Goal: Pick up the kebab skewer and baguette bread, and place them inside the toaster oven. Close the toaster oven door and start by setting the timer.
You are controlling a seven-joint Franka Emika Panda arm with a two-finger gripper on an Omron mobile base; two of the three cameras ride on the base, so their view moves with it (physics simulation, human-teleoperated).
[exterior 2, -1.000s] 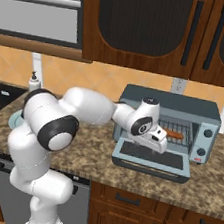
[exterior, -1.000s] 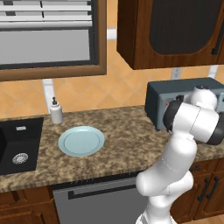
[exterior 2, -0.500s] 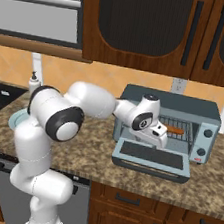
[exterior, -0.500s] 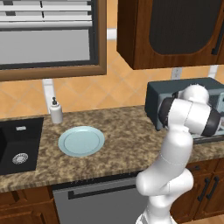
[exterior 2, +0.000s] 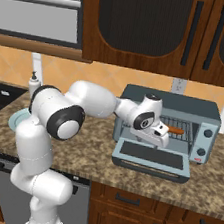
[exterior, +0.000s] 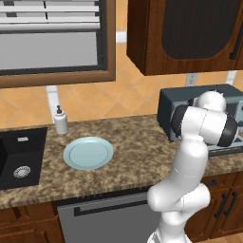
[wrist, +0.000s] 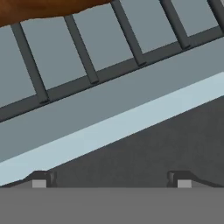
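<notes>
1. My pincer (exterior 2: 162, 137) sits at the mouth of the toaster oven (exterior 2: 167, 127), just above the toaster oven door (exterior 2: 151, 158), which is dropped flat open toward the front edge of the tabletop (exterior 2: 97, 157).
2. Pincer state: fingertips (wrist: 40, 180) sit wide apart in the hand view with nothing between them, so spread and empty.
3. Baguette bread (exterior 2: 174, 130) is lying on the wire rack (wrist: 87, 65) inside the oven; its brown end shows at the top-left corner of the hand view.
4. Kebab skewer: can't make it out in any view. The plate (exterior: 88, 153) near the sink-side end of the tabletop is bare, so my guess is it's already in the oven, unconfirmed.
5. Step in hand, as I judge it: loading is finished or nearly so, door closing is next.
6. Next move calls for backing the pincer out clear of the opening, getting under the front lip of the door or its handle, and swinging it up shut.
7. After that: reach the right-side control panel (exterior 2: 207, 143) and turn the timer knob.
</notes>
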